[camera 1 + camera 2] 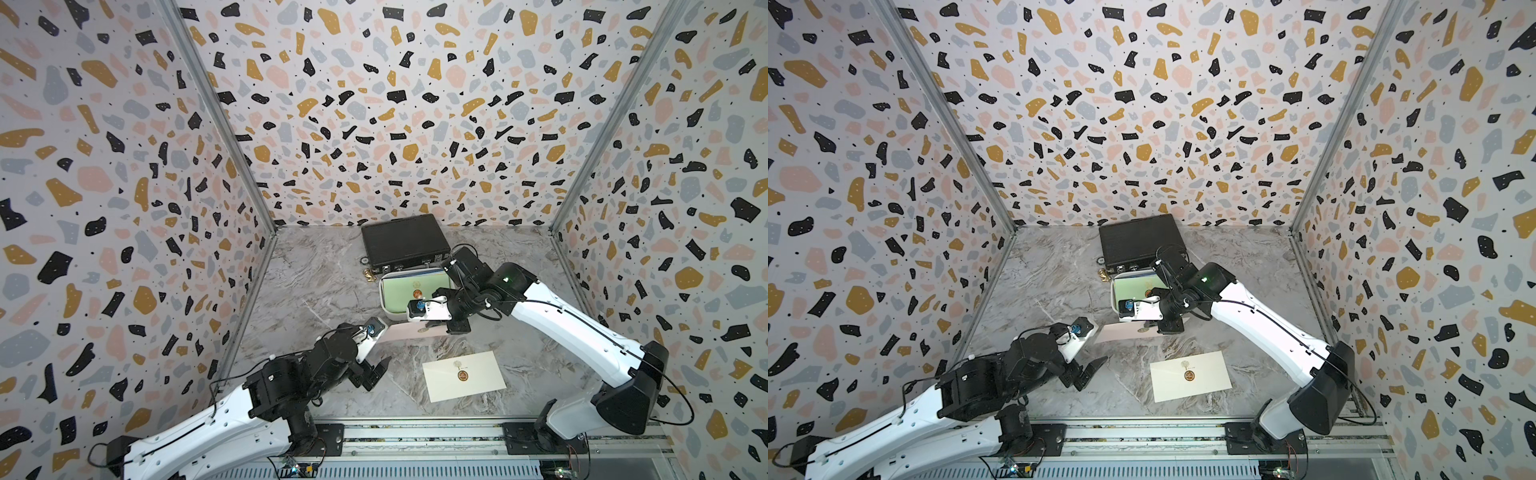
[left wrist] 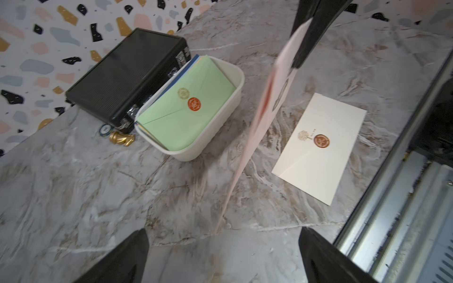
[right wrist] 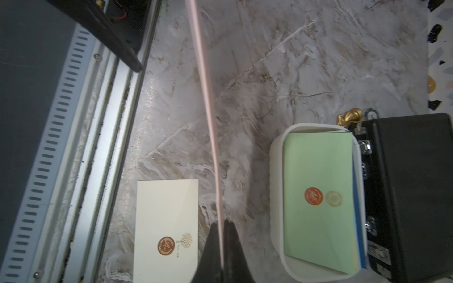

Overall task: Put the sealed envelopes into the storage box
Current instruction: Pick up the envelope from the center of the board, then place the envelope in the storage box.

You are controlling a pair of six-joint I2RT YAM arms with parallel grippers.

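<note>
Both top views look steeply down from high above the base rail (image 1: pixel 415 434), facing the back wall (image 1: pixel 395 104) and taking in the whole tabletop (image 1: pixel 316 291). Each wrist camera hangs close over the tabletop, from opposite sides; both share the storage box (image 2: pixel 232 103), cream envelope (image 2: pixel 321 147) and black briefcase (image 2: pixel 125 76).
</note>
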